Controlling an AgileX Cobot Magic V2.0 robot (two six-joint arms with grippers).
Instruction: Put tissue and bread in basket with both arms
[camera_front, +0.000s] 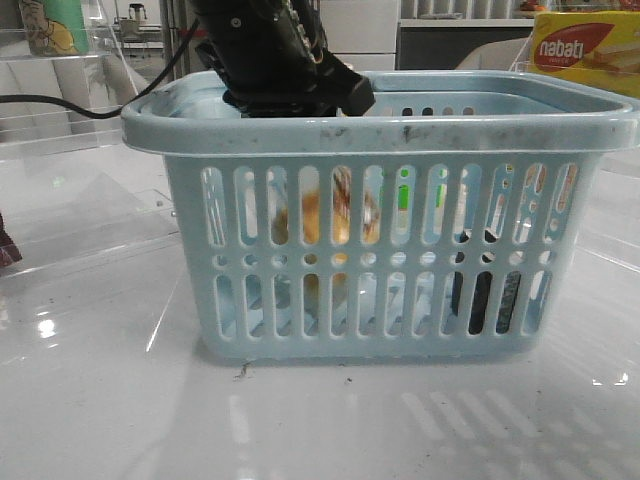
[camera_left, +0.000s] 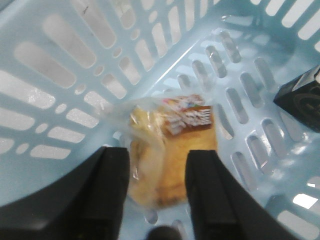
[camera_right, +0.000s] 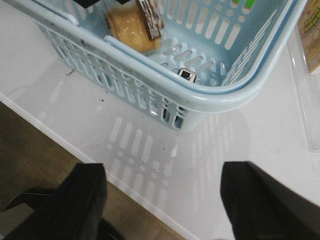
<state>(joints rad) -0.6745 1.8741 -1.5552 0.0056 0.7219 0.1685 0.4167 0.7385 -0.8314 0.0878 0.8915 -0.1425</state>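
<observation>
Inside slotted blue plastic basket | clear-wrapped bread | dark tissue pk

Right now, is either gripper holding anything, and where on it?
Nothing held. Left gripper is open inside the basket, fingers straddling the wrapped bread slice falling to the floor. Right gripper is open, empty.

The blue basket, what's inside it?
Inside the basket are the wrapped bread and the dark tissue pack, plus the left gripper, open over the bread. The basket wall hides the bottom corners.

Lab-like room: white table, clear acrylic panels
</observation>
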